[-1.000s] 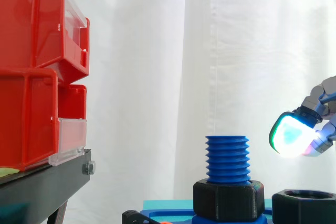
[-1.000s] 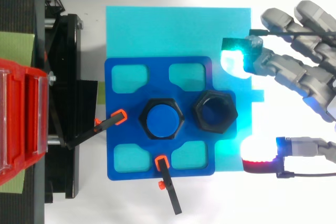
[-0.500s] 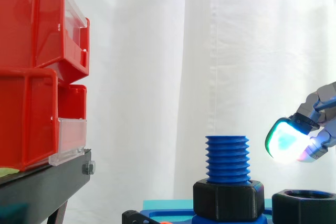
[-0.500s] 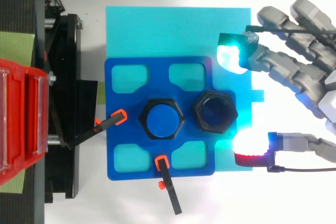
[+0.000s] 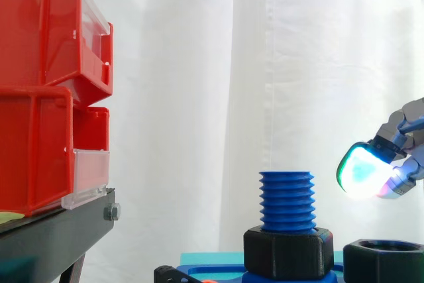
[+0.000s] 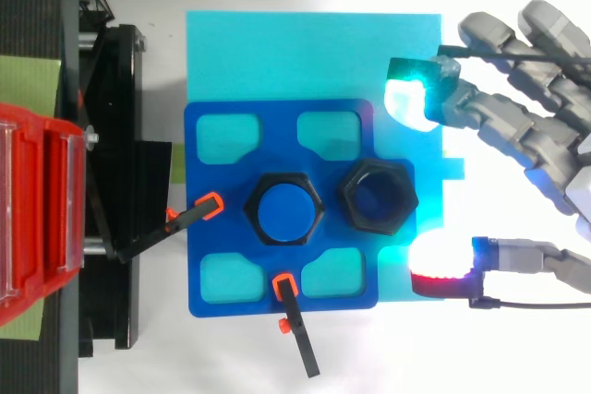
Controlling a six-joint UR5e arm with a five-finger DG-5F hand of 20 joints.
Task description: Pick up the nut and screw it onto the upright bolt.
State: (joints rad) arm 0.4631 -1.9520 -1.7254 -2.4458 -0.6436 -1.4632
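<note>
A loose black hex nut lies on the blue fixture plate, right of the upright blue bolt. The bolt's threaded shaft rises from a black hex base. The nut's rim shows at the lower right of the side view. My hand hovers right of the nut and above it, open, with a cyan-white fingertip beyond the nut's far side and a red-white thumb tip on its near side. Nothing is between them.
The fixture plate rests on a cyan sheet. Two black clamps with orange tips hold the plate at its left and front. Red bins sit on a black stand at the left.
The hand has stayed beside the nut, with small shifts: it came slightly lower and closer half a second ago, then rose back a little. Nut and bolt have not moved.
</note>
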